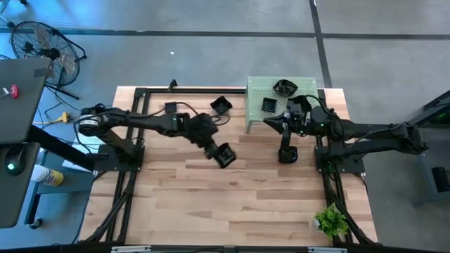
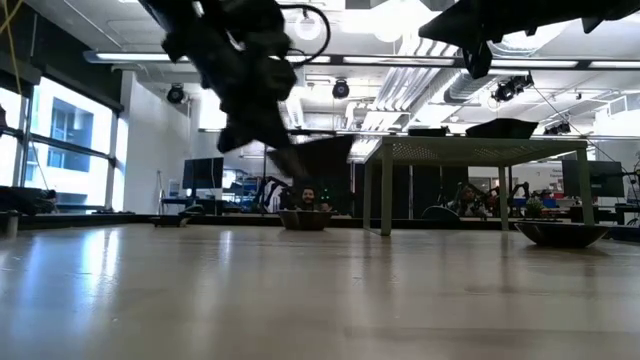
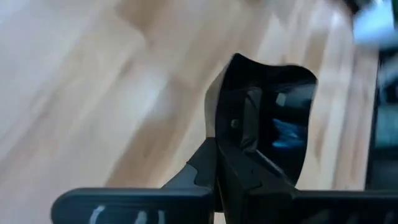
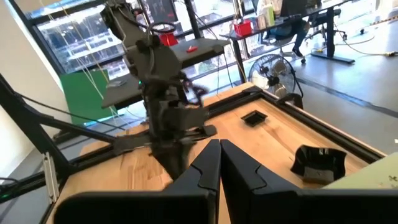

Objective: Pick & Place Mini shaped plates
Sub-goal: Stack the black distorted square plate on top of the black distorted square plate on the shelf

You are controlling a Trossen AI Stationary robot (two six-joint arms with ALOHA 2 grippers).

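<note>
- The left claw (image 1: 223, 156) hung above the middle of the counter (image 1: 232, 211), clamped on the rim of a square black mini plate (image 1: 225, 155); the left wrist view showed the glossy dish (image 3: 264, 121) pinched between the fingers and tipped on edge, off the wood.
- Holding by the rim made sense: the dish is shallow, and an edge grip keeps it clear of the boards while carried.
- Landmark: the pale green perforated stand (image 1: 261, 87) at the counter's far edge. Two black plates sat on its top, a roundish one (image 1: 284, 88) and a squarish one (image 1: 269, 105).
- Another square plate (image 1: 221, 106) lay on the counter just beside the stand on the left arm's side; a flat one (image 1: 170, 107) lay farther out that same way.
- The right claw (image 1: 287, 153) pointed nearly level on the near side of the stand; its fingers (image 4: 208, 163) were pressed together with nothing between them in its wrist view. A dark dish seemed to lie under it, though contact couldn't be told.
- Judgement: the left arm looked mid-carry, and the stand top looked like the gathering place.
</note>
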